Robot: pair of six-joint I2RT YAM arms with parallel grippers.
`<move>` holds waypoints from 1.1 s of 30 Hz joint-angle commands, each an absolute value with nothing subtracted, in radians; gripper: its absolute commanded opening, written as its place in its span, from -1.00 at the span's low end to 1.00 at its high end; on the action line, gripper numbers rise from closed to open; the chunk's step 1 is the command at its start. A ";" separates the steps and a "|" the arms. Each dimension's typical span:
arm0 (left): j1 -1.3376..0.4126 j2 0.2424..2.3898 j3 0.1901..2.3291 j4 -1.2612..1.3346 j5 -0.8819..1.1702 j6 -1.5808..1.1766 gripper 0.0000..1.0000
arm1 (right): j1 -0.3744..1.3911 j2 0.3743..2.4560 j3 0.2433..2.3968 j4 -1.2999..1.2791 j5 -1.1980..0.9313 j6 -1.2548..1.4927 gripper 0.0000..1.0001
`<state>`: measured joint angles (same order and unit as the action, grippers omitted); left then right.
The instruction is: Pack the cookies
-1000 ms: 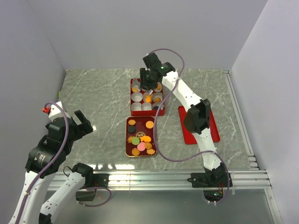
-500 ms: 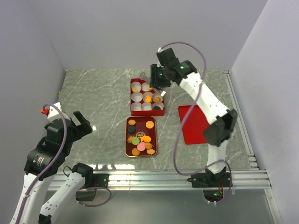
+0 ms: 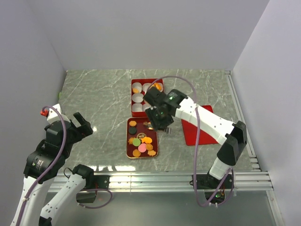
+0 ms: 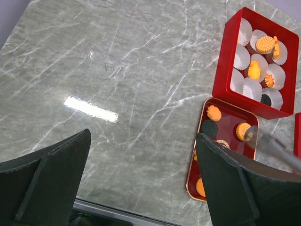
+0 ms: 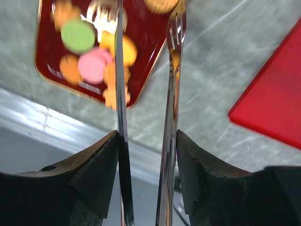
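Observation:
The cookies (image 3: 141, 140) lie loose in a shallow red tray (image 3: 129, 141): orange ones, a green, a pink and dark ones. More cookies (image 4: 263, 44) sit in white paper cups inside the red box (image 3: 133, 96) behind it. My right gripper (image 3: 159, 120) hovers at the tray's far right corner, shut on metal tongs (image 5: 171, 70). In the right wrist view the tongs' two arms stand apart over the tray's cookies (image 5: 91, 52), with nothing between them; that gripper (image 5: 146, 141) presses both arms. My left gripper (image 3: 80, 125) hangs open at the left, empty (image 4: 146, 188).
A flat red lid (image 3: 204, 128) lies right of the tray, partly under my right arm. A metal rail (image 3: 155, 179) runs along the near table edge. Walls close in at the left, back and right.
My right arm swung from over the red box at the back down toward the near tray, carrying the tongs. The left arm barely moved.

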<state>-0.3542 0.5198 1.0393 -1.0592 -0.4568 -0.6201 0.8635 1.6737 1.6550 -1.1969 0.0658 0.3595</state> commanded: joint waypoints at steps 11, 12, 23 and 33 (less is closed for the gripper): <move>-0.359 0.509 1.037 -1.032 -0.434 -0.603 0.99 | 1.051 1.680 1.632 -1.272 0.136 0.426 0.16; -0.357 0.506 1.038 -1.032 -0.434 -0.601 0.99 | 1.071 1.683 1.637 -1.279 0.137 0.428 0.16; -0.359 0.492 1.037 -1.034 -0.443 -0.606 0.99 | 1.146 1.686 1.592 -1.307 0.115 0.445 0.16; -0.357 0.492 1.037 -1.035 -0.446 -0.609 0.99 | 1.157 1.674 1.536 -1.304 0.107 0.446 0.13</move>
<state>-0.3550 0.5011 1.0363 -1.0588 -0.4419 -0.6136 1.1500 1.6947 1.5455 -1.2987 0.1005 0.4309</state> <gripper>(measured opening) 0.995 0.574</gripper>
